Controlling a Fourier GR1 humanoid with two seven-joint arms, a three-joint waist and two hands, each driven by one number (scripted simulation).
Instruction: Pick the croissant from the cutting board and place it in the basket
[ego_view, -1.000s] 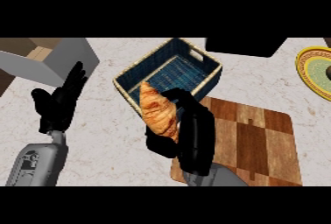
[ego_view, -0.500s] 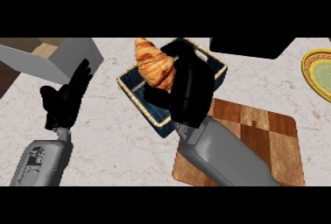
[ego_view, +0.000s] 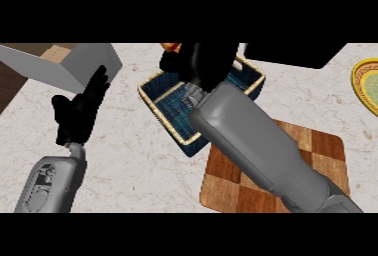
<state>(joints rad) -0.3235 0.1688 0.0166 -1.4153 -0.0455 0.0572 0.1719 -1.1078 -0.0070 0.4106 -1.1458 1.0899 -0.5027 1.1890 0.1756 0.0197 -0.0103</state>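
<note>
My right hand (ego_view: 205, 61) reaches over the far part of the blue woven basket (ego_view: 168, 102), its fingers curled round the croissant (ego_view: 171, 46). Only an orange sliver of the croissant shows at the hand's left edge, close to the top of the view. The grey right forearm crosses the basket and hides its middle. The checkered wooden cutting board (ego_view: 255, 186) lies bare at the lower right, partly under that forearm. At the left, my left hand (ego_view: 80, 109) rests open with its fingers up, apart from the basket.
A grey open box (ego_view: 74, 64) stands at the back left. A dark flat object (ego_view: 295, 54) lies at the back right. A yellow and green plate (ego_view: 367, 85) sits at the right edge. Pale marble counter lies between the left hand and the basket.
My right hand has carried the croissant from beside the cutting board up and away, across the basket to its far side. The left hand has stayed almost still.
</note>
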